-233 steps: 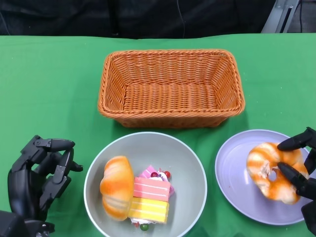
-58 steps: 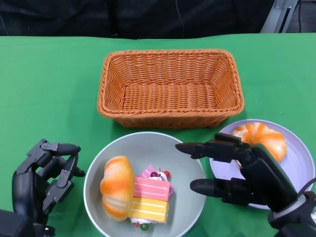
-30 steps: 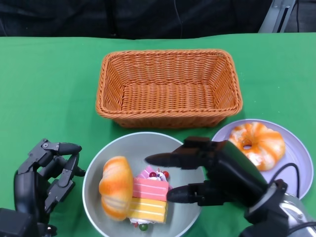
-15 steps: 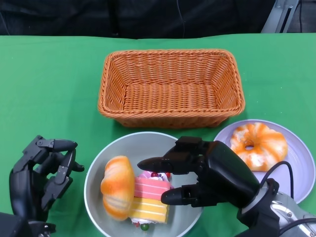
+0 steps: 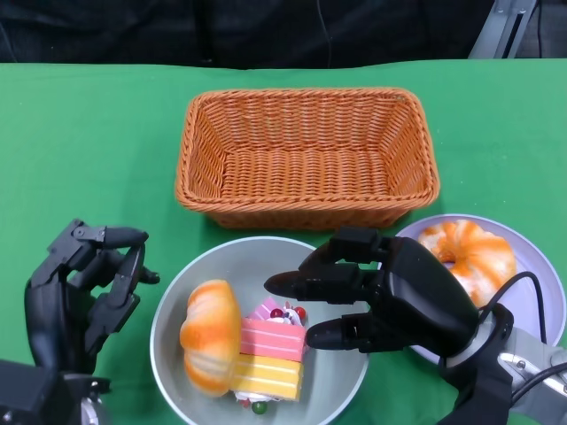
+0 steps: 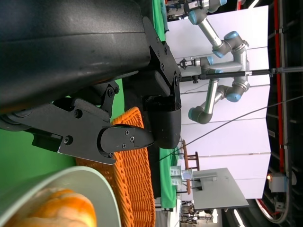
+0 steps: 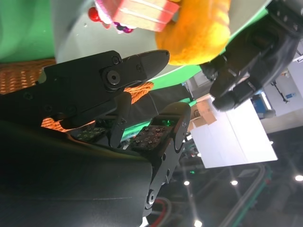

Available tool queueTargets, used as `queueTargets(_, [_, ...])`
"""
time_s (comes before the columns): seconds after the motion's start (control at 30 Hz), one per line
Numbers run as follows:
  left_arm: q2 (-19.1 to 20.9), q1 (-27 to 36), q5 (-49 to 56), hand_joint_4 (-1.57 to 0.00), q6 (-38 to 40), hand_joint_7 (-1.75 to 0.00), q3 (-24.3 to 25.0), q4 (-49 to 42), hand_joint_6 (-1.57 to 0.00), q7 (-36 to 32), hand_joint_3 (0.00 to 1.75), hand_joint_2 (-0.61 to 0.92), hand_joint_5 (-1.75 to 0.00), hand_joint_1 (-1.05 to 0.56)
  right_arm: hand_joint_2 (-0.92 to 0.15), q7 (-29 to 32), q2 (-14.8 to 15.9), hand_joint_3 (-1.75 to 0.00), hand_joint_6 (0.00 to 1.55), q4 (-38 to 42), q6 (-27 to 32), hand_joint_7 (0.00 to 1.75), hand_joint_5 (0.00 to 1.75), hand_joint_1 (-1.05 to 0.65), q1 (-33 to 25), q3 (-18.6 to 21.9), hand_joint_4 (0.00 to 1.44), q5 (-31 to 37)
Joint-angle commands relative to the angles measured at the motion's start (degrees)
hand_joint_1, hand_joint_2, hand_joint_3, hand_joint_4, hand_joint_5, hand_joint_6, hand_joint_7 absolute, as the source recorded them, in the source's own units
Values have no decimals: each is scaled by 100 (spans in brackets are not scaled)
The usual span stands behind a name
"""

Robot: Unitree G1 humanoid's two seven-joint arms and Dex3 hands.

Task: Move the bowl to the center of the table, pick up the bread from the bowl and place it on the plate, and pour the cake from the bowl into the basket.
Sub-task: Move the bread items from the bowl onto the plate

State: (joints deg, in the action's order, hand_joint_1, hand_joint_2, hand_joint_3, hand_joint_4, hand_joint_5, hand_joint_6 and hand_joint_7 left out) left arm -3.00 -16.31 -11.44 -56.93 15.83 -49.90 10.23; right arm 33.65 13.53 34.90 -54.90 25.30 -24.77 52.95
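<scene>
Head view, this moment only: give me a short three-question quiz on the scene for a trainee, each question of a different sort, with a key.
1. True or false: the basket has the cake in it.
2. Multiple choice: the ring-shaped bread lies on a) the bowl, b) the plate, c) the cloth.
3. Fill in: the right hand hovers over the ___ with its fingers apart, holding nothing.

Key:
1. False; the basket holds nothing, and the cake sits in the bowl beside the oval bread.
2. b.
3. Bowl. The left hand stays beside it, also holding nothing.
</scene>
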Motion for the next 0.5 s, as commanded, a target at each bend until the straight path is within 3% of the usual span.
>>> queueTargets(0.03, [35, 35, -19, -79, 207, -127, -12, 205, -78, -129, 50, 85, -151, -20, -84, 690, 105, 0, 78, 234, -37, 1, 68, -48, 308, -202, 59, 366])
queueTargets(0.3, [90, -25, -1, -79, 188, -121, 7, 233, -80, -200, 57, 82, -153, -18, -83, 1283, 132, 0, 75, 580, -26, 0, 70, -49, 691, -668, 55, 632])
queueTargets(0.5, [56, -40, -233, -80, 346, -117, -1, 318, -83, -22, 57, 81, -151, -20, -82, 1818, 151, 0, 72, 705, 0, 0, 61, -51, 981, -1083, 56, 1019])
